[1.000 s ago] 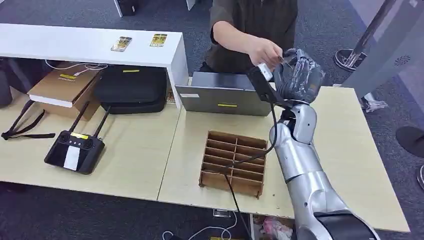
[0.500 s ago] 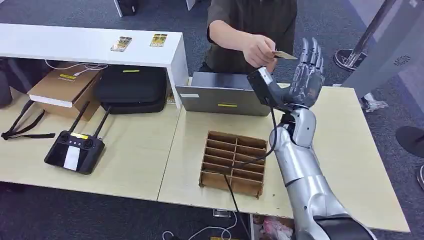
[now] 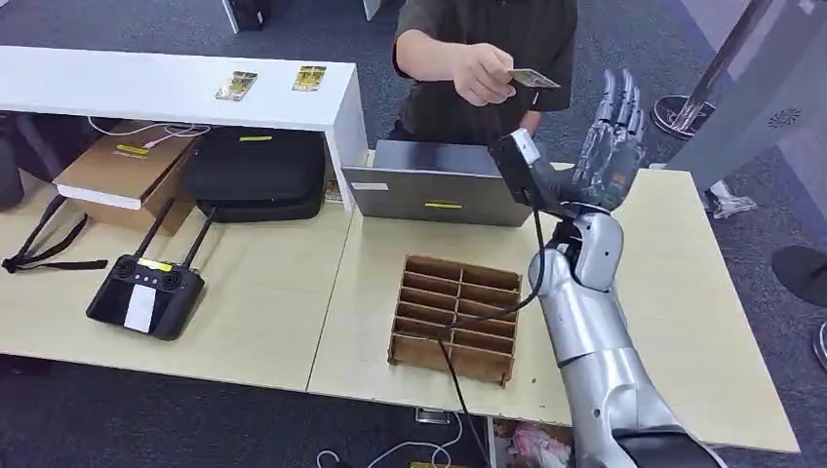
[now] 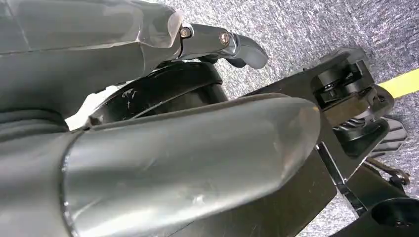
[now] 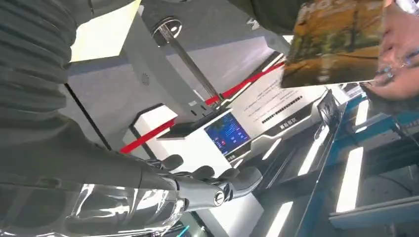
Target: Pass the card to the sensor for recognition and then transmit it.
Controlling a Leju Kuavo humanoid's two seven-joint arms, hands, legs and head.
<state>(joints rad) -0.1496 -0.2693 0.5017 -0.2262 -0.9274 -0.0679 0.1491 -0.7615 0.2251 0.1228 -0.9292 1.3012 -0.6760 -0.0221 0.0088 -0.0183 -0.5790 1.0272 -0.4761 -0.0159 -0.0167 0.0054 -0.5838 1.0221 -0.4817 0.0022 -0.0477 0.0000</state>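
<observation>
A person behind the table pinches the card (image 3: 533, 79), a picture card held up above the table's far edge. My right hand (image 3: 610, 146) stands raised just right of and below it, fingers spread and straight, holding nothing and apart from the card. In the right wrist view the card (image 5: 336, 44) sits in the person's hand (image 5: 400, 64), well away from my fingers (image 5: 212, 182). My left hand (image 4: 197, 148) hangs low over grey carpet with a finger stretched out, and nothing is in it.
An open grey laptop (image 3: 439, 185) lies at the table's back, with a wooden divider box (image 3: 456, 317) in front of it. A black remote controller (image 3: 146, 292), a black case (image 3: 255, 171) and a cardboard box (image 3: 122, 171) sit left. Two cards (image 3: 237, 86) lie on the white shelf (image 3: 146, 93).
My right hand, curled around the card a second ago, has opened. The person has taken the card and lifted it up and back, away from my fingers.
</observation>
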